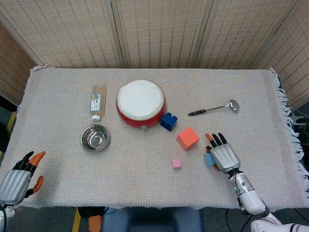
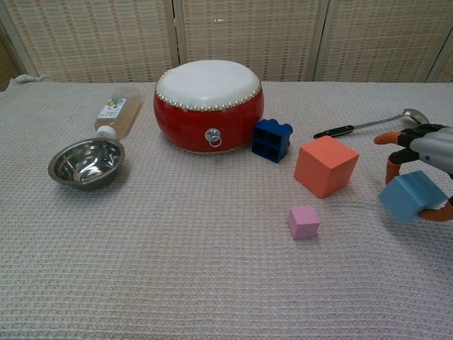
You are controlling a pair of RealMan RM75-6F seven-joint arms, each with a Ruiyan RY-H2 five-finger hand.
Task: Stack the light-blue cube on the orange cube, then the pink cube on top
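My right hand (image 2: 426, 159) (image 1: 223, 154) grips the light-blue cube (image 2: 411, 195) (image 1: 209, 159) and holds it tilted just above the cloth, to the right of the orange cube (image 2: 325, 165) (image 1: 187, 137). The small pink cube (image 2: 304, 222) (image 1: 176, 163) lies on the cloth in front of the orange cube, apart from it. My left hand (image 1: 18, 177) hangs at the near left edge of the table, fingers apart and holding nothing; the chest view does not show it.
A dark blue brick (image 2: 272, 139) sits just behind the orange cube, next to a red drum (image 2: 209, 103). A ladle (image 2: 371, 123) lies behind my right hand. A steel bowl (image 2: 86, 161) and a lying bottle (image 2: 117, 113) are at the left.
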